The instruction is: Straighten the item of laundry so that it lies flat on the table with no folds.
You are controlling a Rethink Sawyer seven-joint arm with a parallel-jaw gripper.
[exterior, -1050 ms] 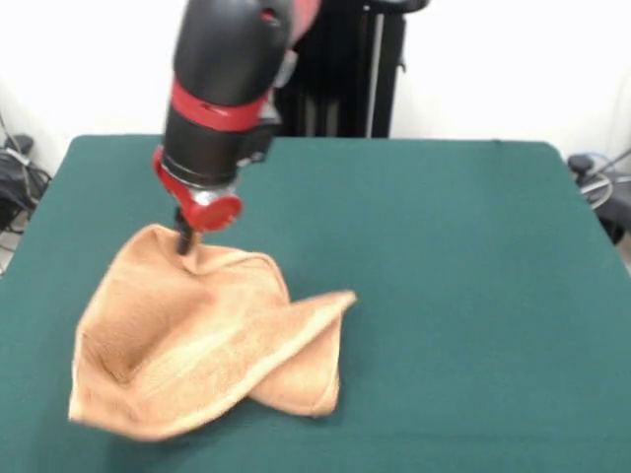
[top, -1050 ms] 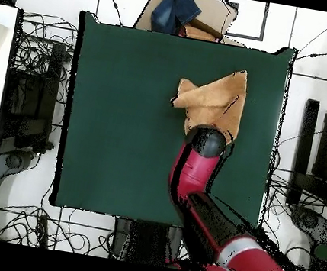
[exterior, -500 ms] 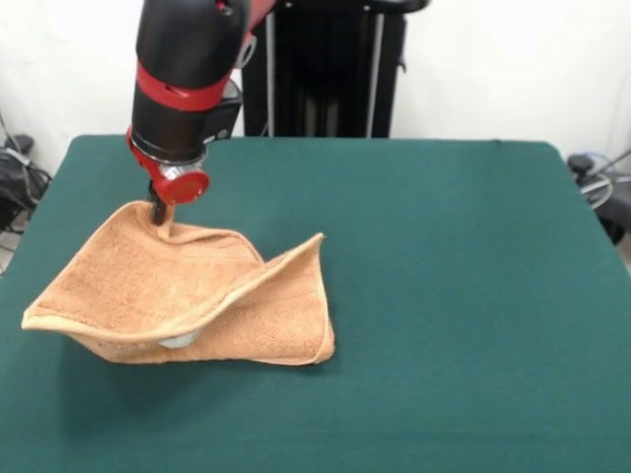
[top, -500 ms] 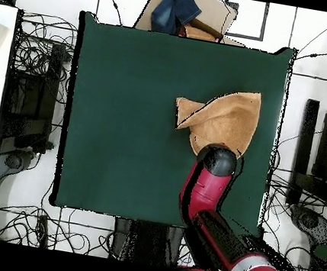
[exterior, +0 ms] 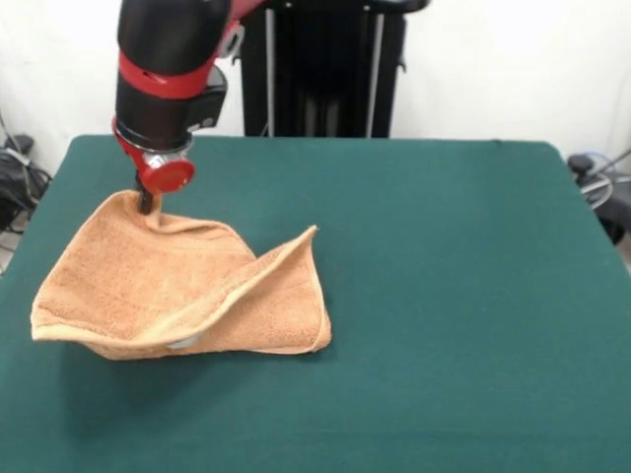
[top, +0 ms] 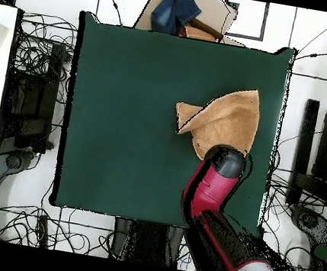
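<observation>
My arm [exterior: 166, 74] comes down nearly upright, black casing above a red collar and a round red cap. Below the cap, the gripper [exterior: 146, 204] is pinched on a raised corner of the towel [exterior: 177, 291], holding it up.

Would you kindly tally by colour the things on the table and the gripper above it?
Peach-orange: 1, the towel
Dark green: 1, the table
Red and black: 1, the gripper, shut on the towel's far corner
Total: 3
</observation>
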